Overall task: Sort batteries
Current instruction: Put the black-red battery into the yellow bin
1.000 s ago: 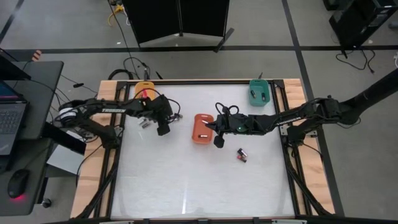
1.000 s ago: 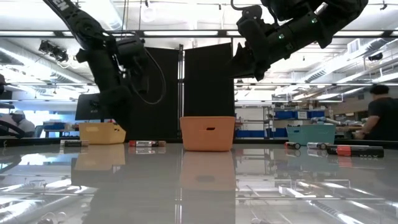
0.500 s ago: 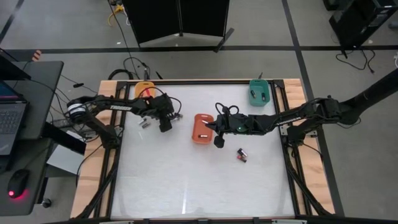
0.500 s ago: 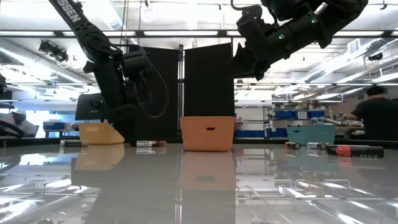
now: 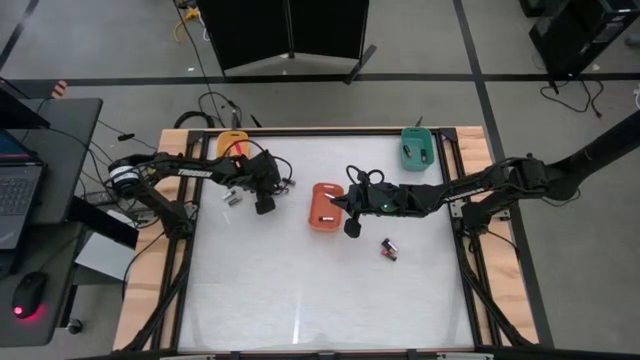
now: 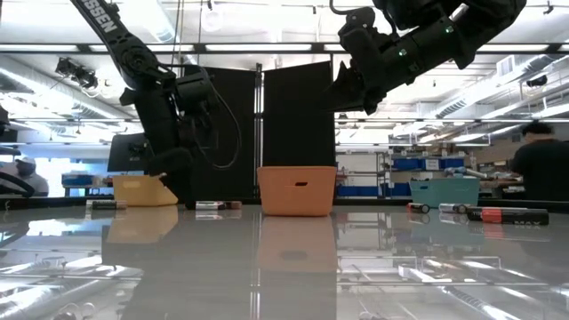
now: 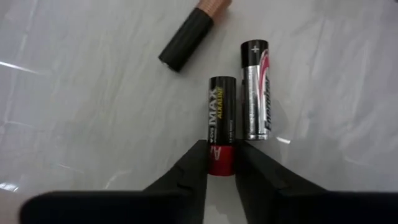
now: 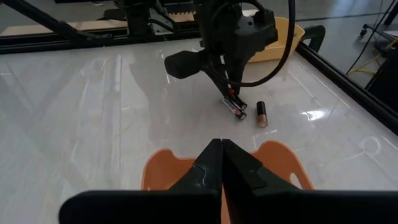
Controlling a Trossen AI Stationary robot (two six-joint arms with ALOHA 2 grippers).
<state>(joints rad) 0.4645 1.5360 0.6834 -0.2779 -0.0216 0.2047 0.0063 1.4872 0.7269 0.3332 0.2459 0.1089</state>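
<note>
My left gripper is low over a small group of batteries near the orange tray, shut on a black battery with a red end. A silver-and-pink battery lies right beside it, and a black-and-copper one lies just beyond. From the right wrist view the same gripper reaches down to them. My right gripper hangs shut above the red-orange tray, touching nothing. Two more batteries lie on the table near it. My left gripper pinches the black battery by its red end between its two fingertips. The fingers come from above, slanting, and lie along the battery's length. The battery lies flat on the table, alongside the silver-and-pink one.
A teal tray with batteries in it stands at the far right corner. Further batteries lie on the right in the low view. The table's near half is bare white surface. A person moves in the room behind.
My left gripper has come down and shifted slightly toward the table's right, settling onto the group of batteries beside the orange tray. The right arm has kept still above the red-orange tray.
</note>
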